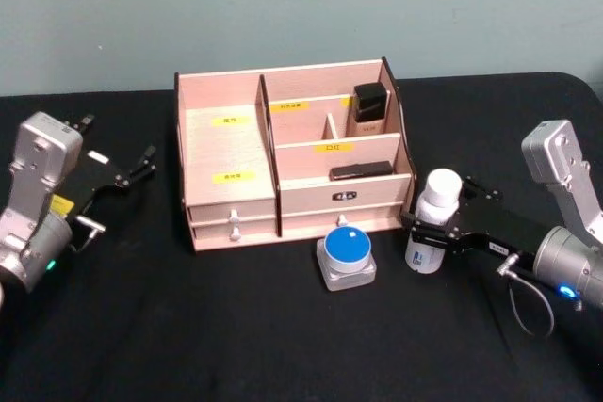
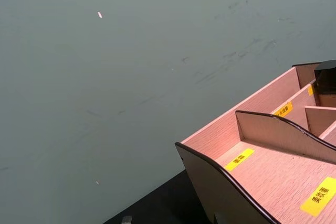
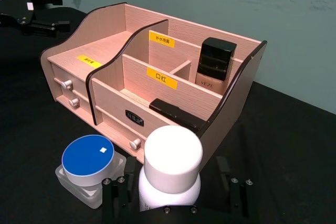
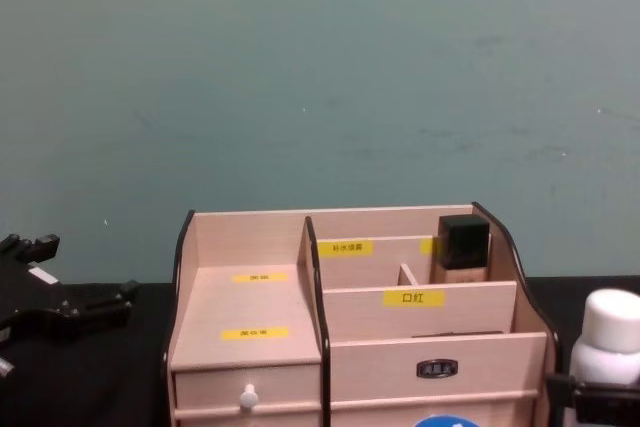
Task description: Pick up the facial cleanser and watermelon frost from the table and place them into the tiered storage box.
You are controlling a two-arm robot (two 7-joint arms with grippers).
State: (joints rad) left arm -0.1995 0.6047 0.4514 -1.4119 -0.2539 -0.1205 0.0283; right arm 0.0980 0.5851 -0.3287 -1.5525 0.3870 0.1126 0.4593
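Note:
The facial cleanser [image 1: 433, 218], a white bottle with a rounded cap, stands on the black table just right of the tiered storage box [image 1: 221, 152]. My right gripper [image 1: 438, 230] is open, with a finger on either side of the cleanser's body. In the right wrist view the facial cleanser [image 3: 172, 163] sits between the fingers [image 3: 235, 196], with a dark gap on one side. The watermelon frost [image 1: 346, 253], a squat jar with a blue lid, rests in front of the box's drawers. My left gripper [image 1: 146, 165] hangs open to the left of the box.
A black-capped beige bottle [image 1: 369, 108] stands in the box's back right compartment. A flat black item [image 1: 361, 171] lies in the compartment in front of it. The box's wide left tier [image 2: 273, 182] holds nothing. A teal wall rises behind the table.

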